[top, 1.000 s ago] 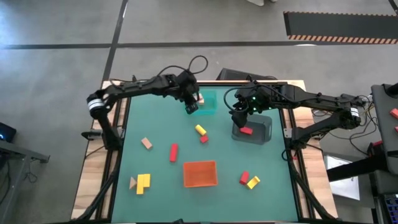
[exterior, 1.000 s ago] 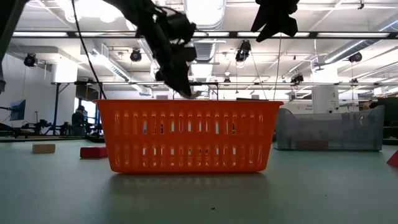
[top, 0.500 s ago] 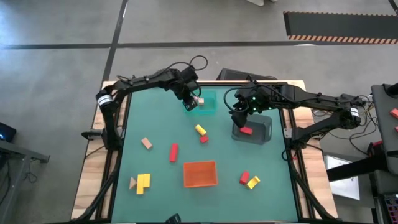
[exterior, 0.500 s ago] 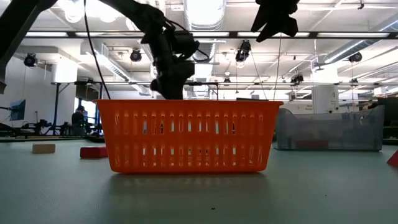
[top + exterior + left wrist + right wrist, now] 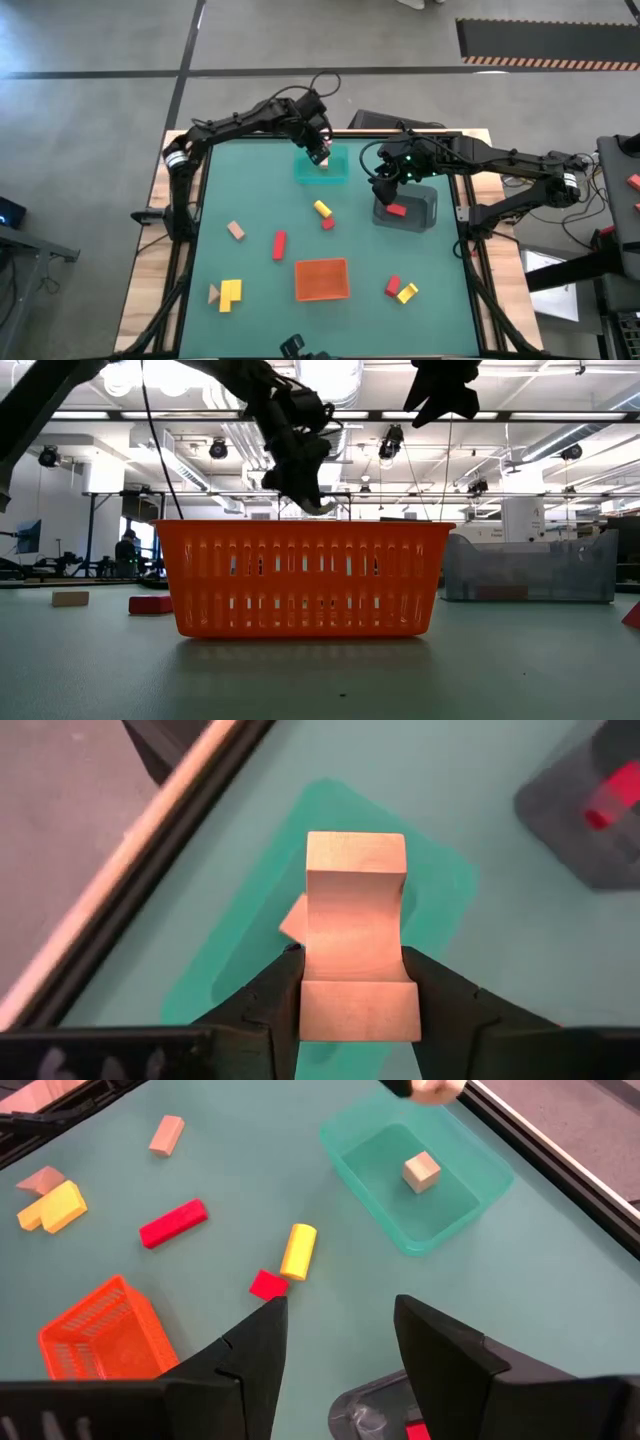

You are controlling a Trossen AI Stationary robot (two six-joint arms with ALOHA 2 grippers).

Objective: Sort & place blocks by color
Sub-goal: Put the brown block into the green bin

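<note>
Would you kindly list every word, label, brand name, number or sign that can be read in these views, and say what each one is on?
None can be read.
Left wrist view: pale marks, perhaps digits, on the dark edge below the left gripper, which is shut on the tan block; too blurred to read.
The teal tray, orange basket and grey tray show no lettering.
The right gripper, open, shows no lettering.

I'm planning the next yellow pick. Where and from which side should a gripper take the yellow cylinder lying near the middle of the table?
Judging by its pose, come straight down on the yellow cylinder and close across its round sides at mid-length. It lies flat on its side, so its ends are poor faces. Keep the fingers clear of the small red block near one end.
</note>
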